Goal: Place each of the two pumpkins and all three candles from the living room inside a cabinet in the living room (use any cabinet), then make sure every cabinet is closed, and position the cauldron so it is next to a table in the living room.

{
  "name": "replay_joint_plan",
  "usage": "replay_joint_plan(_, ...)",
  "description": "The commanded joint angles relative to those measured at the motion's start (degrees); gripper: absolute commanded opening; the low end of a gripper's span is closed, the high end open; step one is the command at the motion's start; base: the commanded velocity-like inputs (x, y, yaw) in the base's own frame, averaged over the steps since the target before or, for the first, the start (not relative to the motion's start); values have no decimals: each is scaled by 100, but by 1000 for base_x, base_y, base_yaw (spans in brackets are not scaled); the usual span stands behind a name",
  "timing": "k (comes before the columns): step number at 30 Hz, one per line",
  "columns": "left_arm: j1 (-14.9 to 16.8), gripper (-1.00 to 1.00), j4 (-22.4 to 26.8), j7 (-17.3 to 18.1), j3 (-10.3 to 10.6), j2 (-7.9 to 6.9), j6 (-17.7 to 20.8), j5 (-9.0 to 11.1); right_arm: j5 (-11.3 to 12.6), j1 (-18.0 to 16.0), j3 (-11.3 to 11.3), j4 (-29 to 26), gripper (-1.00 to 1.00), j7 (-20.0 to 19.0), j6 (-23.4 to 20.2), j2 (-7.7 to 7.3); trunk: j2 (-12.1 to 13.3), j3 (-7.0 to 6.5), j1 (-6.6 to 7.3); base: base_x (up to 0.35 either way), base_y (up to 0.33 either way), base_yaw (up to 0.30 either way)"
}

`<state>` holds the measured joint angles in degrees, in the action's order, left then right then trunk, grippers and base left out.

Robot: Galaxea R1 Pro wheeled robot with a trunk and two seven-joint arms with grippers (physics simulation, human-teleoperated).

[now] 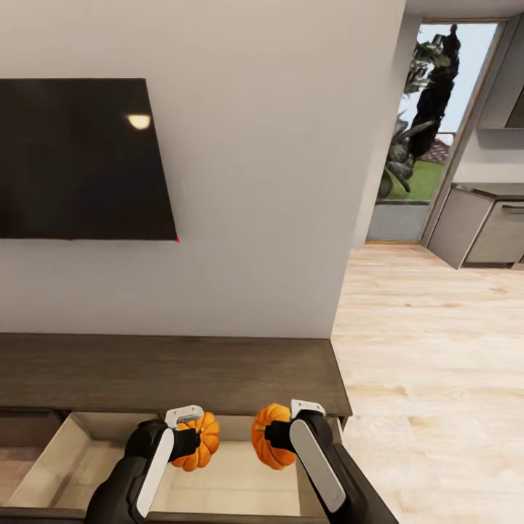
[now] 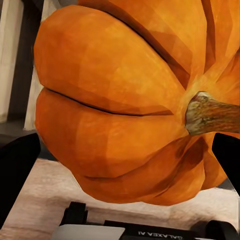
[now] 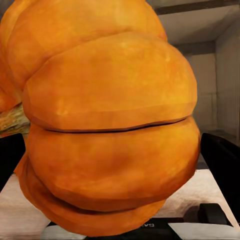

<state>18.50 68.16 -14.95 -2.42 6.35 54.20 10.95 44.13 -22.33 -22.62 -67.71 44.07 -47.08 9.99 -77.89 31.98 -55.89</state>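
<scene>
Currently two pumpkins, one per gripper. Left gripper point(image 1: 191, 442) is clamped on the left pumpkin point(image 1: 198, 441); right gripper point(image 1: 280, 435) is clamped on the right pumpkin point(image 1: 269, 436). Both hang over one open drawer point(image 1: 80, 455) of the cabinet point(image 1: 167, 372), pale lining visible, near the cabinet's right end. Pumpkins sit side by side, apart, not touching. One dark TV point(image 1: 80, 156) on the wall above at left. Wood floor point(image 1: 429, 364) to the right.

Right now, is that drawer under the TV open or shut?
Open. The cabinet drawer is pulled out, its pale lining exposed, with both pumpkins held over it.
</scene>
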Motion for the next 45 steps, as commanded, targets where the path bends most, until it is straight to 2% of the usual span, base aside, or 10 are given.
replay_joint_plan(1,0,-100,-25,-4,2,14,-37,-20,8,-4,1,61,-100,-2,22,1,-42,18,-22,0,0,0)
replay_joint_plan(10,20,-100,-270,1,9,104,-296,-23,11,-4,7,204,-100,-25,25,1,-403,179,-220,0,0,0)
replay_joint_plan(45,22,-100,-304,10,49,110,-315,-14,13,0,13,208,-100,-83,58,1,-1807,808,-989,0,0,0)
